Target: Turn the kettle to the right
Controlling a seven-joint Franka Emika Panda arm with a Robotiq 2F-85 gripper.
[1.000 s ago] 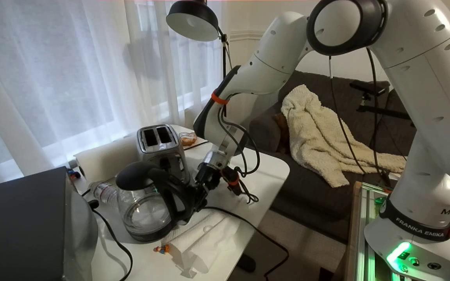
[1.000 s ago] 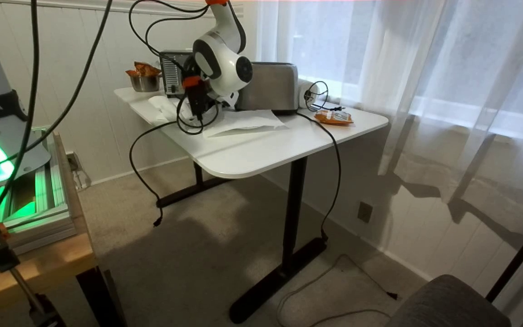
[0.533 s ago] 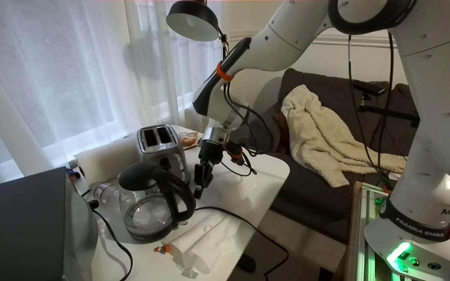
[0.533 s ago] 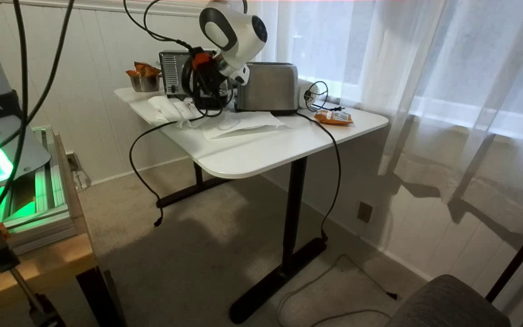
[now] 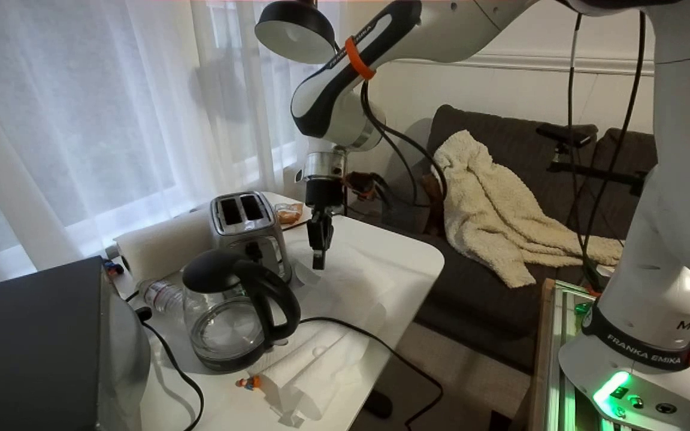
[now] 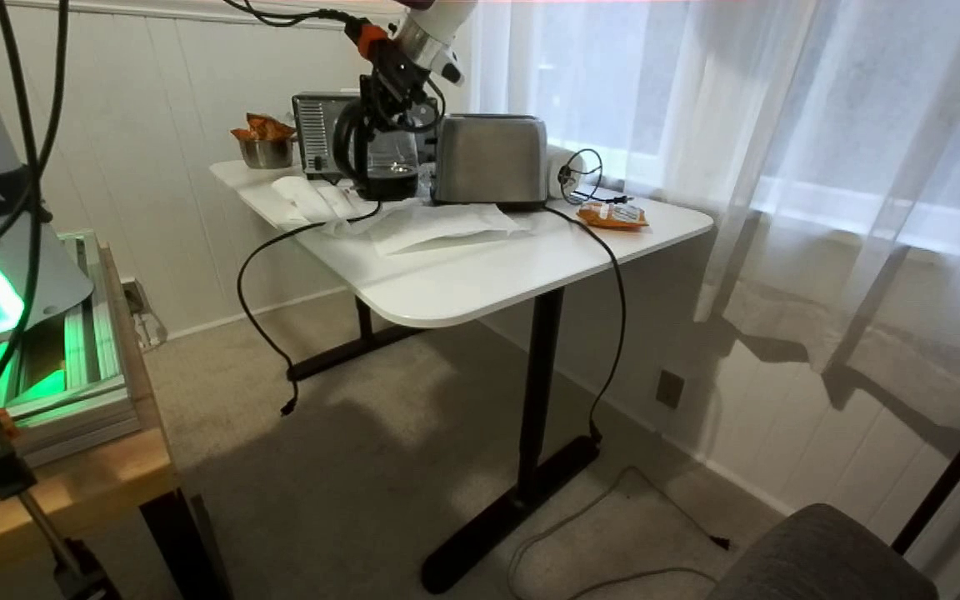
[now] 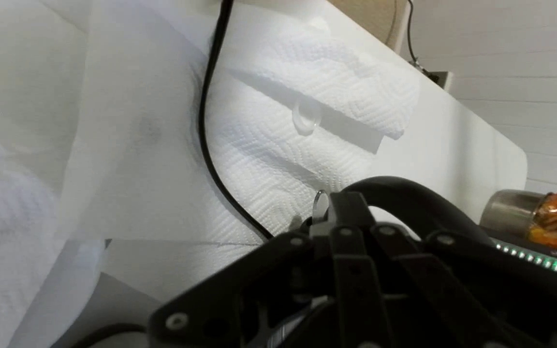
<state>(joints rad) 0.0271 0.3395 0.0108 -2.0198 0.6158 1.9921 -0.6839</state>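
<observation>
The kettle (image 5: 225, 332) is clear round glass with a black lid and a dark base. It stands upright on the white table. Its black handle (image 5: 285, 305) points toward the table's near edge in an exterior view. The kettle also shows beside the toaster in an exterior view (image 6: 392, 154), partly behind the gripper. My gripper (image 5: 319, 260) is above the table, apart from the kettle, higher than the handle. Its fingers look closed together with nothing between them. In the wrist view, the gripper (image 7: 340, 208) covers most of the kettle, and the handle (image 7: 404, 193) curves behind the fingertips.
A silver toaster (image 5: 249, 233) stands close beside the kettle. A paper towel roll (image 5: 162, 245), a plastic bottle (image 5: 162, 296) and a dark oven (image 5: 39, 341) are near. Paper towels (image 5: 321, 359), a toy figure (image 5: 248, 382) and a black cord (image 5: 375, 341) lie on the table.
My gripper has moved off the handle, upward and away from the kettle, and the wrist has turned more upright. The kettle shifted slightly at first and then stayed still.
</observation>
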